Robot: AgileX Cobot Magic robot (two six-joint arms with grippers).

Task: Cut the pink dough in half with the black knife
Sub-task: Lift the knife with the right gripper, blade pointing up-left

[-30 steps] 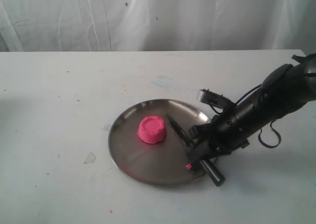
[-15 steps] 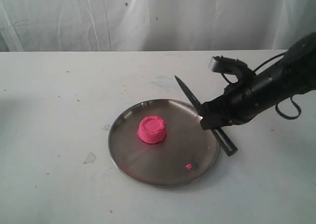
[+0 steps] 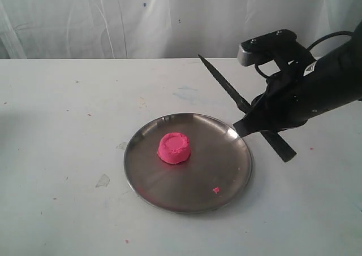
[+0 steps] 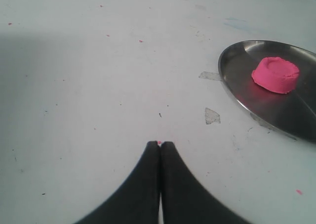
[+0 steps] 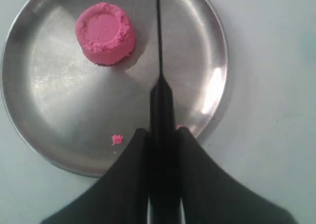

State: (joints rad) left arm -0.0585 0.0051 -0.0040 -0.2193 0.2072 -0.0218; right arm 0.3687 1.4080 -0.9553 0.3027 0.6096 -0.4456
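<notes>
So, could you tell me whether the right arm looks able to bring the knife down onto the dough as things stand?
Probably yes. The right gripper holds the knife in the air beside the plate, and nothing stands between the blade and the uncut dough. The left gripper is well clear.

**Right arm raised, left gripper low**

The right gripper is lifted above the worktop, its jaws clamped on the black knife. The left gripper hovers low, its jaws pressed together, holding nothing.
</notes>
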